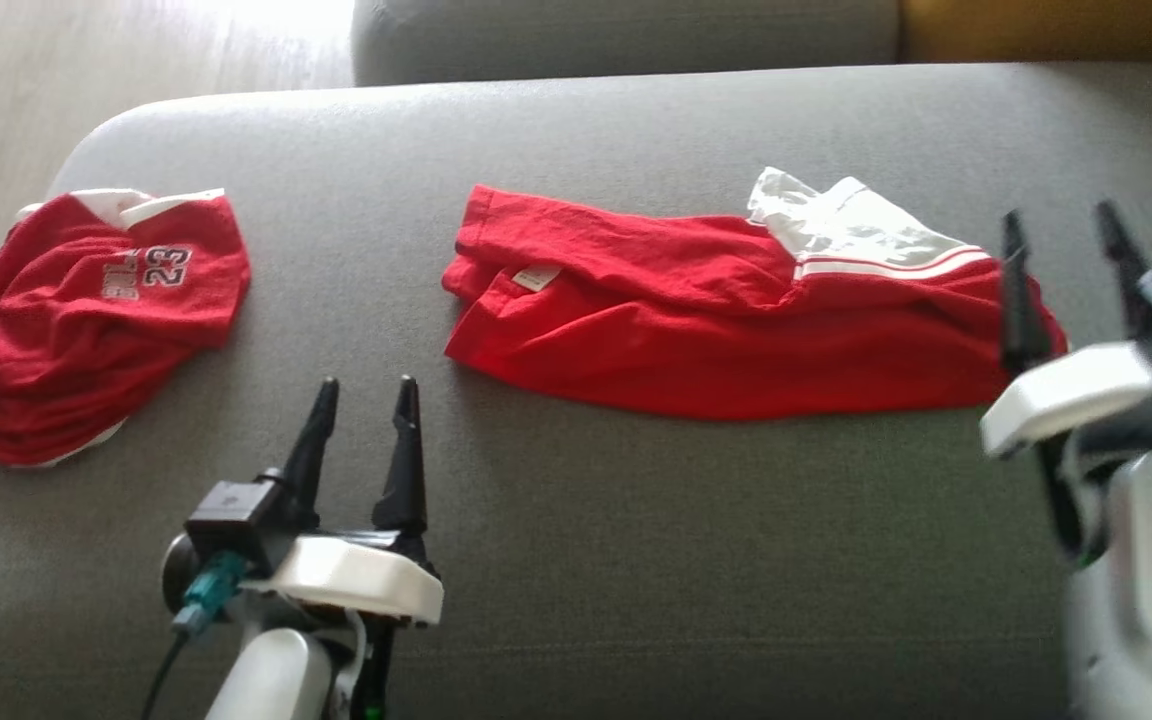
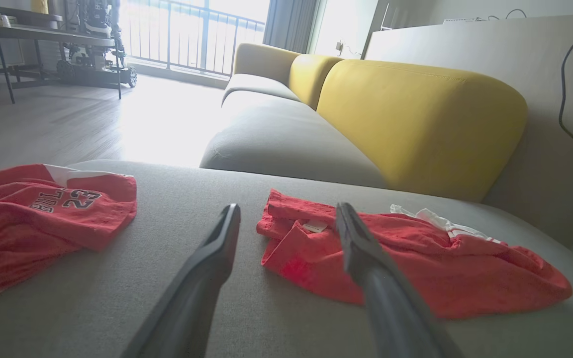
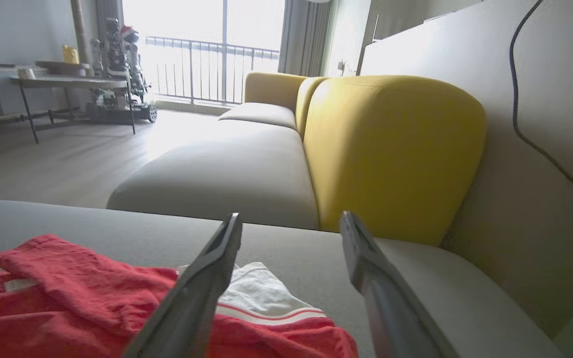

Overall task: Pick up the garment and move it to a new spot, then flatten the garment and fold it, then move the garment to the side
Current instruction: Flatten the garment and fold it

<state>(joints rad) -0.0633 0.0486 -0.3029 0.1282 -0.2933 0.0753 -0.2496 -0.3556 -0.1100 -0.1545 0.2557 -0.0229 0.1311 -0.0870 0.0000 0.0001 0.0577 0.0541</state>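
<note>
our folded red garment lies mid-cushion on the grey sofa seat. the right pincer gapes empty at its three o'clock end, the left pincer gapes at seven, which we judge is to slide it aside.

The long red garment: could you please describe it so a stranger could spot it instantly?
On the grey cushion lie two red garments. The long garment stretches across the middle and right. Unlike the bunched shirt printed 23, it has a white, red-striped end.
</note>
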